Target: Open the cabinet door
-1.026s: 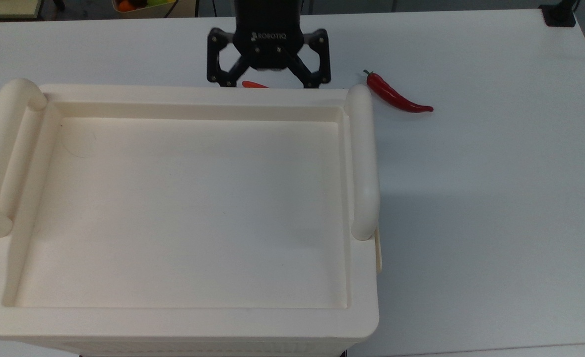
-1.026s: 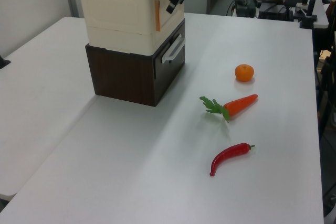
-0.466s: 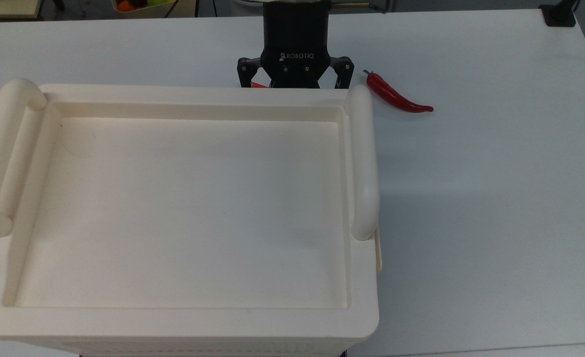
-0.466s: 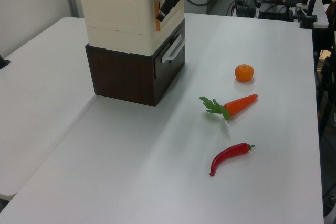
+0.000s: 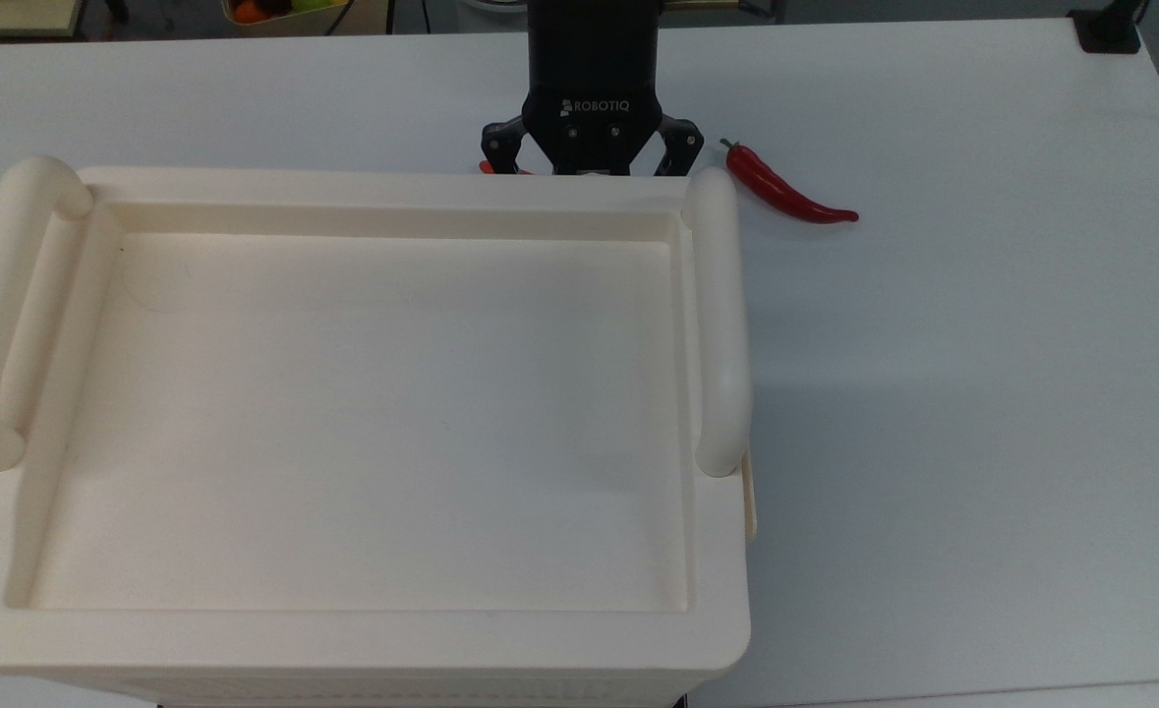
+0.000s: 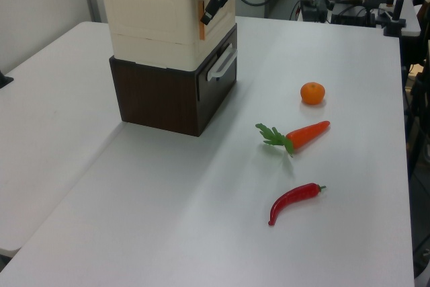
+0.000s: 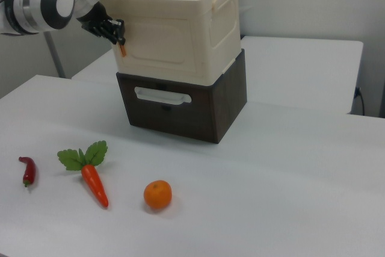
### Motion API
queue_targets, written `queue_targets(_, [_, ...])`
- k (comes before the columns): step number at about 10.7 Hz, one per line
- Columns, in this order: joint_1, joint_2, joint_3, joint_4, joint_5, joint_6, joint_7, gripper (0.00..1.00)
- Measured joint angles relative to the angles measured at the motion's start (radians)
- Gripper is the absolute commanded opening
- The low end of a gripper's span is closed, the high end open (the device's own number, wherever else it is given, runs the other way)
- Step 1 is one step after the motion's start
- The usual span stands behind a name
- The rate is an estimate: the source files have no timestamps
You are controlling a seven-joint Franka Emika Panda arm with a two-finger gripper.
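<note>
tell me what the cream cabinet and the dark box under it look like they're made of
The large cream box-shaped cabinet looks like moulded plastic: one even colour, rounded edges, a soft matt sheen and tube handles formed in one piece. The dark brown drawer box beneath looks like wood or wood-effect laminate, flat and low-gloss with square corners; which one is unclear. Its pale bar handle seems plastic.

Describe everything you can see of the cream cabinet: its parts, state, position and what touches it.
The cabinet is a cream plastic box with a recessed tray top and two thick tube handles. It sits squarely on a dark brown drawer unit with a pale pull. Its front door looks shut, with a small orange tab at one edge. The robot's hand is at that tab, at the right view's left corner of the front.
</note>
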Motion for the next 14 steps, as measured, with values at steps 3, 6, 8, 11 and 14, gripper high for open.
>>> queue_targets(3, [0.004,-0.001,0.004,0.0,-0.001,-0.002,0.002,0.11])
queue_targets(6, [0.005,-0.015,0.005,0.001,-0.001,-0.056,0.002,0.12])
queue_targets(8, [0.01,-0.047,0.006,0.001,-0.001,-0.166,0.002,0.74])
queue_targets(11, [0.002,-0.085,-0.001,0.001,-0.001,-0.286,0.003,1.0])
queue_targets(14, [-0.001,-0.134,-0.004,0.003,-0.001,-0.347,0.005,1.0])
